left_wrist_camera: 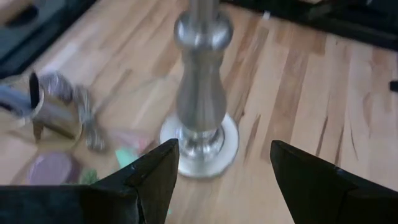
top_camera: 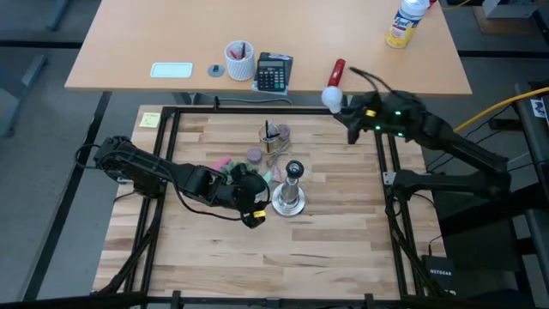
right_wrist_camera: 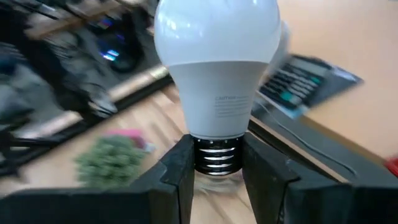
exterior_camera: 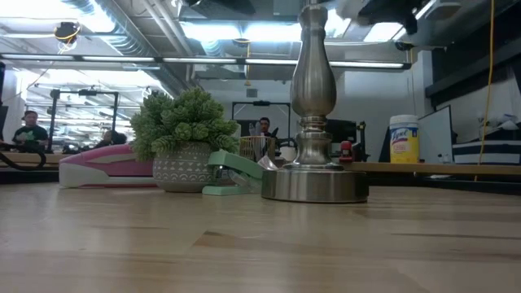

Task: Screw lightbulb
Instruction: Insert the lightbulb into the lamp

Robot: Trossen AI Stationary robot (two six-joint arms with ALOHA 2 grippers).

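Note:
The lightbulb (right_wrist_camera: 214, 56), a frosted white globe with a silvery screw base, is in my right gripper (right_wrist_camera: 216, 158), which is shut on it. In the high view the bulb (top_camera: 332, 98) hangs high over the table's far right corner, with the gripper (top_camera: 346, 107) behind it. The silver stand (top_camera: 290, 196) rests on its round base at mid-table, its black socket (top_camera: 294, 169) facing up. My left gripper (top_camera: 254, 209) is open just left of the base; in its wrist view the fingers (left_wrist_camera: 158, 168) frame the stand's stem (left_wrist_camera: 200, 81). My right gripper pinches the lightbulb's silvery screw base (right_wrist_camera: 217, 154) between its two fingers, one on each side. The globe sticks out beyond the fingertips, along the line of the fingers. The bulb is lifted clear of the table, tipped toward its far left.
A metal cup (top_camera: 274, 135), a purple disc (top_camera: 255, 154), a small potted plant (exterior_camera: 183, 138) and a pink stapler (exterior_camera: 106, 167) crowd the stand's far left side. A black frame (top_camera: 384, 172) borders the table. A calculator (top_camera: 274, 72) and a bottle (top_camera: 406, 21) sit on the far desk.

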